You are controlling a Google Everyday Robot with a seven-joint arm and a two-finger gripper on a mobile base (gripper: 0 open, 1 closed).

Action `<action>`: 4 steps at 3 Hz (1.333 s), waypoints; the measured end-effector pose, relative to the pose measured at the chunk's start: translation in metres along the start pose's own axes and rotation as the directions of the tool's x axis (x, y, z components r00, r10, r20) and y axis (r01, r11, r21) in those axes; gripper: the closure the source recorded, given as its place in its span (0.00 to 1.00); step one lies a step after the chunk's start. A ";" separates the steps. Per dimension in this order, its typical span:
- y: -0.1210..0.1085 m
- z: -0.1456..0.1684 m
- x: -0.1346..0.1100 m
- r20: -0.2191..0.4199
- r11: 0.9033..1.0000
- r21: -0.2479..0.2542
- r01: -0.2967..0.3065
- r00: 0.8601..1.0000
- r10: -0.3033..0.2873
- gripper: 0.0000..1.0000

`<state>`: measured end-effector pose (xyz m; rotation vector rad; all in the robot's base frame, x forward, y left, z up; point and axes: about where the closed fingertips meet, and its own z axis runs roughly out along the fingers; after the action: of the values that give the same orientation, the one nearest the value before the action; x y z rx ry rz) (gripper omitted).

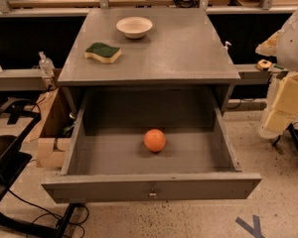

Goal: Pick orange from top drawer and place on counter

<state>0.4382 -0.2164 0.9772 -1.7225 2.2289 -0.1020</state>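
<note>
The orange (154, 140) lies on the floor of the open top drawer (151, 186), near its middle. The drawer is pulled far out, and its flat grey front with a small keyhole faces me. The grey counter (179, 53) is the cabinet top above it. My gripper (280, 110) hangs at the right edge of the view, cream-coloured under the white arm. It is to the right of the drawer, outside it and well apart from the orange, and it holds nothing that I can see.
A white bowl (134, 27) stands at the back of the counter. A green and yellow sponge (103, 52) lies at its left. A clear bottle (45, 63) stands on the ledge at the left. Cables and a dark frame (10, 182) lie on the floor at the lower left.
</note>
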 end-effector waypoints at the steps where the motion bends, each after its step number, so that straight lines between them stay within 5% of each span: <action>1: 0.000 0.000 0.000 0.000 1.000 0.000 0.000 1.000 0.000 0.00; 2: -0.006 0.016 -0.004 0.071 1.000 0.018 -0.005 0.997 0.003 0.00; 3: -0.012 0.094 -0.025 0.328 0.999 -0.009 0.037 0.944 -0.032 0.00; 4: -0.028 0.148 -0.054 0.503 0.999 0.024 0.043 0.863 -0.049 0.00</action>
<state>0.5197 -0.1518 0.8550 -1.5697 1.7952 0.2946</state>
